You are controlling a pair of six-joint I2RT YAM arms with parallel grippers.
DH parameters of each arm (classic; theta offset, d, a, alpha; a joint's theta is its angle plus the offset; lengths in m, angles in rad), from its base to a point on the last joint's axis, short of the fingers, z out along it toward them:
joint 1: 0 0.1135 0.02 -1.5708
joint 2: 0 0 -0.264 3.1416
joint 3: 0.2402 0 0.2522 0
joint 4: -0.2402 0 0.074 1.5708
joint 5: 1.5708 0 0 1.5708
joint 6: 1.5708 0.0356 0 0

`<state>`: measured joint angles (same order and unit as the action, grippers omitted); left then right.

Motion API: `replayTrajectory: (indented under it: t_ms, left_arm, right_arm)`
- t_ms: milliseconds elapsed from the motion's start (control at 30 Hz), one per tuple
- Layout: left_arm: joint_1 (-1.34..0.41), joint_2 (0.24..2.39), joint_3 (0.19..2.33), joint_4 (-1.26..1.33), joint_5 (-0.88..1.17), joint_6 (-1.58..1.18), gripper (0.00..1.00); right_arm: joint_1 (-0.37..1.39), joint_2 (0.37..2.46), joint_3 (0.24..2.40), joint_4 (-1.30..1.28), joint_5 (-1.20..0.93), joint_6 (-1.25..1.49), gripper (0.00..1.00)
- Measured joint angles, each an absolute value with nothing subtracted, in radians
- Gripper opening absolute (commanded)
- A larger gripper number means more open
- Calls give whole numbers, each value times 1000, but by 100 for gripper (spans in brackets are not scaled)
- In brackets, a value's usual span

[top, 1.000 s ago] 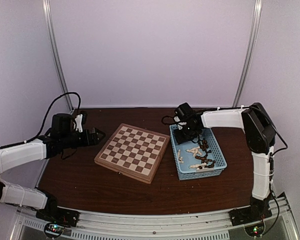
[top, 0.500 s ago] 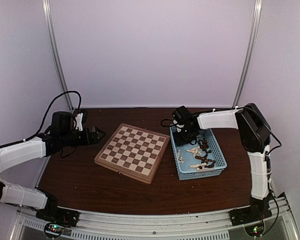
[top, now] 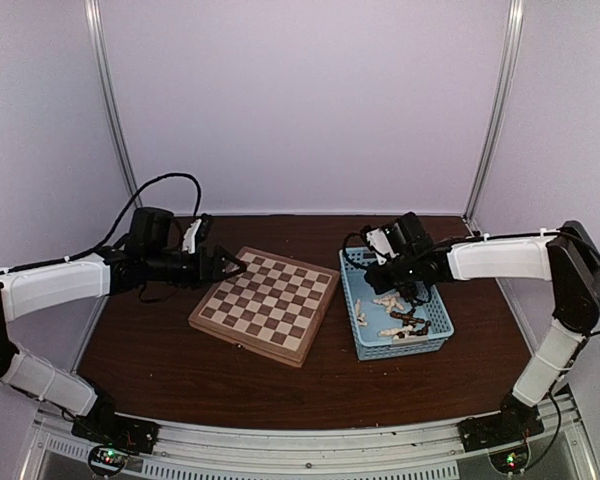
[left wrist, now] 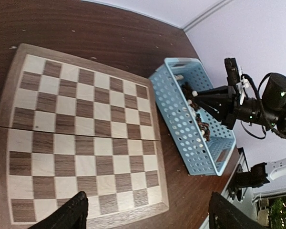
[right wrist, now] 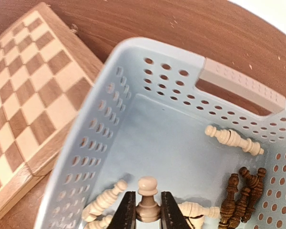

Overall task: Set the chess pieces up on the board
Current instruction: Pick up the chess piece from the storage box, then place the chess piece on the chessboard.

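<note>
Cream pawn (right wrist: 147, 194) was clamped upright in nearly closed right pincer (right wrist: 148, 212), over blue basket (right wrist: 93, 143); other chess pieces (right wrist: 233, 138) were seen lying inside basket. Left pincer (top: 232, 266) was held wide open, empty, at far-left edge of board (top: 265, 303) on table (top: 180, 370).

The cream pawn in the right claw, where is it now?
Right wrist view: the cream pawn is pinched in the right gripper over the blue basket, loose cream pieces beside it, the board to its left.

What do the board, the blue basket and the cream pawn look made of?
The board: wood, smooth satin finish, grain visible in squares. The basket: light-blue moulded plastic, perforated walls. The cream pawn: probably turned pale wood; could be plastic.
</note>
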<state>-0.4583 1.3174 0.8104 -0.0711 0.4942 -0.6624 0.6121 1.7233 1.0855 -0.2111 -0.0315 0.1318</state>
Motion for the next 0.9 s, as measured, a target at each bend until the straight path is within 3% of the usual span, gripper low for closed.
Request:
replayTrajectory:
  t_ms: [400, 633, 800, 900]
  left_arm:
    - [-653, 1502, 1003, -20, 600, -789, 80]
    - [-678, 1591, 1022, 25, 656, -862, 61]
    - [-683, 1632, 1048, 36, 702, -889, 57]
    - [-687, 1646, 1059, 37, 721, -898, 48]
  right_arm:
    - [815, 1536, 943, 13, -194, -59, 14]
    - [880, 1546, 952, 85, -205, -103, 14]
    - [899, 1592, 997, 112, -205, -117, 14]
    - [916, 1605, 1005, 117, -206, -129, 14]
